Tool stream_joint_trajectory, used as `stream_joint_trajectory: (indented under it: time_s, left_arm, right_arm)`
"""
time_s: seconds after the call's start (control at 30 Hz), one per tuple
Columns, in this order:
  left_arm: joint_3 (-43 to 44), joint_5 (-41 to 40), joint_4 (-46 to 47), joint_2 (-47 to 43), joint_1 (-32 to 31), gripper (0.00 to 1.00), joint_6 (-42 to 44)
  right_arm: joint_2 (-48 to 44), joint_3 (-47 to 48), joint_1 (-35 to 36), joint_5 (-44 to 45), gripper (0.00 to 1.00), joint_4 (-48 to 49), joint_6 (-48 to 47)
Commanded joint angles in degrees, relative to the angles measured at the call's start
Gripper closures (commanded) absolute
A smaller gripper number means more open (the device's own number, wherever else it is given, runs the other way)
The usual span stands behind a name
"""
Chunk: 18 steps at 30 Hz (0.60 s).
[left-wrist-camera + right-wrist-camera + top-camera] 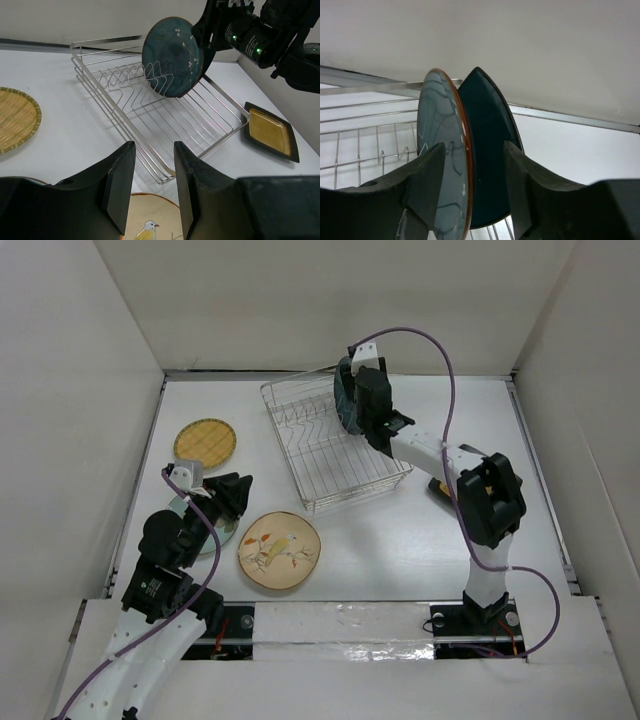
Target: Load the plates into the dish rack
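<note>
Count two of the six plates as loaded. Find the dark teal round plate (172, 57) standing on edge among the prongs at the far right corner of the dish rack (330, 455), with the teal square plate (487, 120) upright directly behind it, face to face and close to touching. Locate the rack itself toward the far edge of the table (400, 560), about midway between the left and right edges and set askew. Read the right gripper (472, 150) as open, fingers spread to either side of both standing plates and clamping neither. Treat the round plate accordingly as set down and resting on the wire alone. Read the left gripper (152, 150) as parted and empty, poised high toward the near left corner of the table, close by the pale green round plate (222, 536), mostly hidden under the left arm. Count four plates outstanding, all lying flat on the table: the pale green one just named; the cream floral round plate (279, 550) just beside it, toward the middle of the near edge; the yellow checked round plate (205, 442) near the left edge, apart from the rack; and the amber black-rimmed square plate (270, 131) just beside the rack's near right corner, partly covered by the right arm in the top view. Judge the task roughly one third complete. Expect enough free prongs along the near run of the rack for the remaining four.
</note>
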Motion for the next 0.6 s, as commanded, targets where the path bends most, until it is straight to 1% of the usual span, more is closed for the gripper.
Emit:
stream_joint_trajectory:
  time_s: [0.0, 0.13, 0.2, 0.23, 0.27, 0.3, 0.33, 0.37, 0.4, 0.43, 0.5, 0.53, 0.57]
  left_arm:
    - [1.2, -0.4, 1.6, -0.1, 0.3, 0.66, 0.5]
    - [1.2, -0.4, 1.5, -0.3, 0.3, 0.66, 0.5]
    - [1.2, -0.4, 1.4, -0.4, 0.3, 0.66, 0.5]
    - [1.2, -0.4, 1.3, -0.5, 0.3, 0.66, 0.5]
    - [1.2, -0.4, 1.3, -0.6, 0.3, 0.66, 0.5]
    - [1.2, -0.4, 1.4, -0.7, 0.3, 0.67, 0.5]
    - [1.1, -0.4, 1.3, -0.8, 0.3, 0.69, 0.5]
    - [1.1, -0.4, 1.3, -1.0, 0.3, 0.71, 0.5]
    - [1.1, -0.4, 1.3, -1.0, 0.3, 0.74, 0.5]
    - [1.1, -0.4, 1.4, -1.0, 0.3, 0.80, 0.5]
    - [1.1, -0.4, 1.4, -0.8, 0.3, 0.87, 0.5]
    - [1.2, -0.4, 1.4, -0.8, 0.3, 0.97, 0.5]
    - [1.2, -0.4, 1.3, -0.8, 0.3, 1.00, 0.6]
  right_arm:
    - [-5.1, -0.1, 0.5, 1.9, 0.38, 5.0, 2.3]
    - [-12.5, -5.0, 2.7, 2.1, 0.35, 3.5, 5.8]
    - [-18.8, -10.8, 5.0, 1.3, 0.37, 3.0, 7.7]
    - [-21.1, -13.0, 5.7, 0.4, 0.43, 1.0, 12.8]
    - [-26.0, -18.9, 6.3, -4.2, 0.56, 0.5, 15.8]
    - [-28.3, -22.1, 7.5, -7.2, 0.88, 0.2, 21.0]
    - [-30.5, -25.1, 8.2, -10.7, 1.00, -0.5, 23.7]
    - [-32.5, -28.5, 9.3, -17.4, 1.00, 0.2, 25.7]
    - [-36.1, -34.9, 10.4, -20.6, 1.00, 1.1, 28.3]
    - [-37.4, -37.6, 13.3, -24.7, 1.00, 1.7, 29.6]
    - [-40.3, -44.1, 16.2, -27.4, 1.00, 1.0, 32.2]
    - [-40.9, -46.2, 18.4, -29.7, 0.99, 0.9, 35.6]
    - [-41.5, -48.0, 19.3, -30.7, 0.93, 0.9, 37.5]
